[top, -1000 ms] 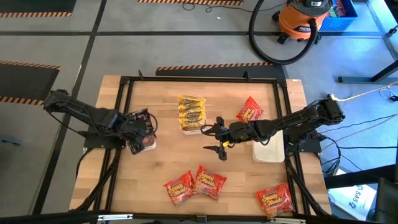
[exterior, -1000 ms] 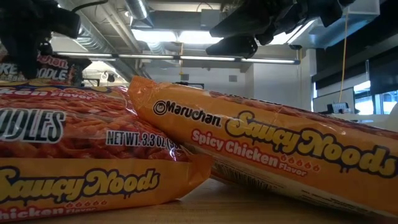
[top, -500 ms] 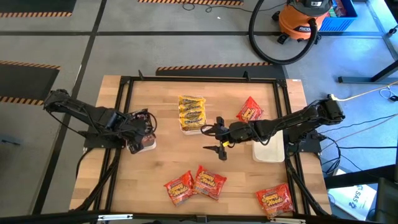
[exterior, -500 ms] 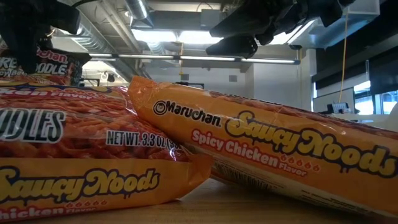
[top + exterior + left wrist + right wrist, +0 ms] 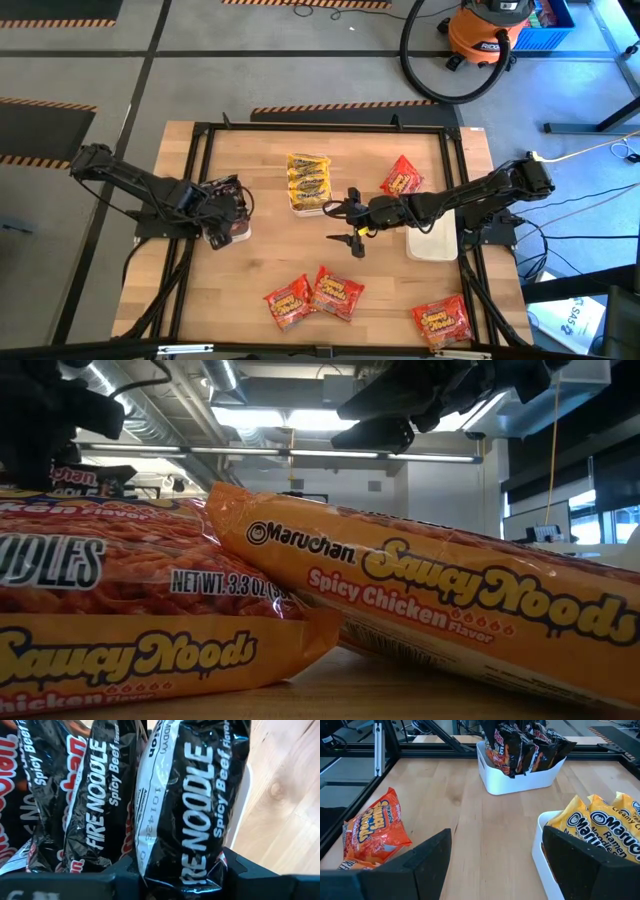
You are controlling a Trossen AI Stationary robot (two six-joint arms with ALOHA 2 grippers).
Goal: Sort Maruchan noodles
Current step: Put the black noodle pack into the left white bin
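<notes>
**Left arm at the black-packet tray, right arm waiting mid-table**

On my overhead feed the left gripper (image 5: 232, 213) sits over the white tray (image 5: 520, 782) on the left side of the table (image 5: 265, 250). Through its wrist camera I see a black Fire Noodle packet (image 5: 192, 805) standing on end between the fingers, clamped at its lower edge, with more black packets (image 5: 95, 800) upright just beside it in the same tray.

The right gripper (image 5: 352, 222) hangs near the table's middle, its fingers spread wide with nothing between them. Just beside it stands a second white tray (image 5: 542, 855) packed with yellow packets (image 5: 308, 181). A third tray (image 5: 432, 242) lies under the right arm; I cannot tell what is in it.

Orange Saucy Noods packets lie loose on the wood: one (image 5: 401, 178) toward the far right, two overlapping (image 5: 315, 297) near the front edge, which fill my table-level feed, and one (image 5: 442, 323) at the front right corner.
</notes>
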